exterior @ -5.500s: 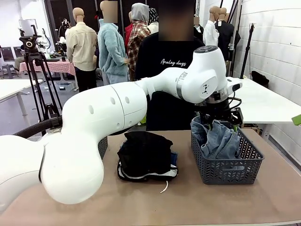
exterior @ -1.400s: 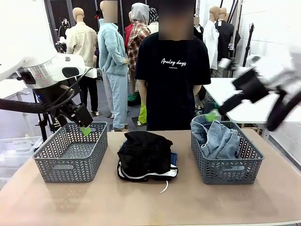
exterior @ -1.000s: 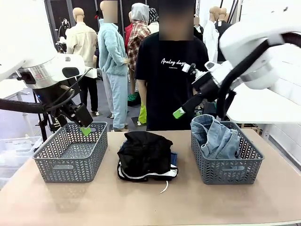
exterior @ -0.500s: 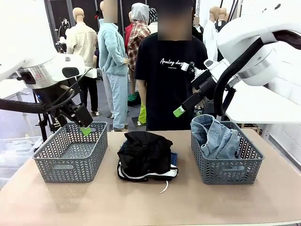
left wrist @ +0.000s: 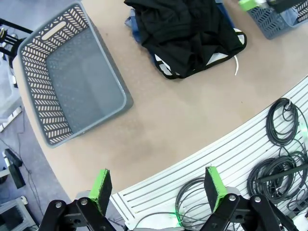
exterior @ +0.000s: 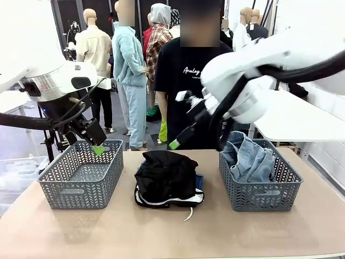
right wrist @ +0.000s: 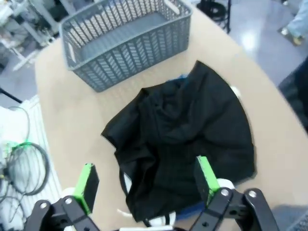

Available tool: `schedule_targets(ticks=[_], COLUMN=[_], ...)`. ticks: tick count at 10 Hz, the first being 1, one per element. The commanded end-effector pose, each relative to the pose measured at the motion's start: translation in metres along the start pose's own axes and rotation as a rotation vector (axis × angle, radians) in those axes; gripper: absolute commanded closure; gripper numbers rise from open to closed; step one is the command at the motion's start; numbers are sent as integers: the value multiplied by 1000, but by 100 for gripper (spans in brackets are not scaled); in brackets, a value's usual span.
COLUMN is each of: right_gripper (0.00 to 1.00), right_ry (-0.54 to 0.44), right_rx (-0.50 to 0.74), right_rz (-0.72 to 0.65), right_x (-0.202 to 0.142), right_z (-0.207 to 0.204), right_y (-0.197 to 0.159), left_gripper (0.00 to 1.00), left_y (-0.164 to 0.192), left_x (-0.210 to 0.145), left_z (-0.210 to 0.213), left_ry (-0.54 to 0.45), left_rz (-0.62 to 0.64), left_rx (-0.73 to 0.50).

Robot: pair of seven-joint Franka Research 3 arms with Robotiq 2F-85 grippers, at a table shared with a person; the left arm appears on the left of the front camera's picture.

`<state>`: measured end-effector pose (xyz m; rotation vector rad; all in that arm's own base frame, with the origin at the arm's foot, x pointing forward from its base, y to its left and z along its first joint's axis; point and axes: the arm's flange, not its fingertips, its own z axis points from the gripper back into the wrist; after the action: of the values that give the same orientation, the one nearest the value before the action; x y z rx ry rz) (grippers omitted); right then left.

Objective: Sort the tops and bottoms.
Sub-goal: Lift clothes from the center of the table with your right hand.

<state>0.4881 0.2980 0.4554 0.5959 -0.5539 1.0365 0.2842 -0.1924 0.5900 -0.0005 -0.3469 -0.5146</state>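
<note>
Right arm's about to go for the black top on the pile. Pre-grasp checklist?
1. Right gripper open: ok, pads spread, nothing between them.
2. Lined up over black top: ok, above it, not touching.
3. Black top free of layers beneath: cannot tell; white top and blue cloth lie under it.
4. Left basket free: ok, empty.
5. Left gripper clear: ok, open, high, away from the pile.
6. Person clear: ok, behind the far edge, no hand over the clothes.
</note>
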Motion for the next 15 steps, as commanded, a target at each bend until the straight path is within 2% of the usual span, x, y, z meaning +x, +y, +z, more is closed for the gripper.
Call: schedule_targets(ticks=[1, 5, 9, 11, 13, 14, 15], right_gripper=[0, 0, 0, 0, 0, 13, 31], right_ry=[47, 68, 279, 313, 349, 353, 354], right_rx=[56, 37, -90, -160, -116, -104, -96], right_rz=[-8, -78, -77, -47, -78, -64, -75], right_x=[25, 28, 22, 18, 13, 12, 15], right_z=[-33, -75, -125, -140, -150, -151, -149], right_y=[-36, -68, -76, -73, -75, -74, -74], left_gripper=[0, 0, 0, 0, 0, 0, 0], left_y=[1, 1, 1, 1, 1, 1, 1], left_x=[-2, -2, -2, -2, -2, -2, -2], left_z=[0, 0, 0, 0, 0, 0, 0], left_ry=[-2, -2, -2, -2, -2, -2, -2], left_rz=[13, 13, 13, 13, 13, 13, 13], left_rx=[6, 6, 6, 6, 6, 6, 6])
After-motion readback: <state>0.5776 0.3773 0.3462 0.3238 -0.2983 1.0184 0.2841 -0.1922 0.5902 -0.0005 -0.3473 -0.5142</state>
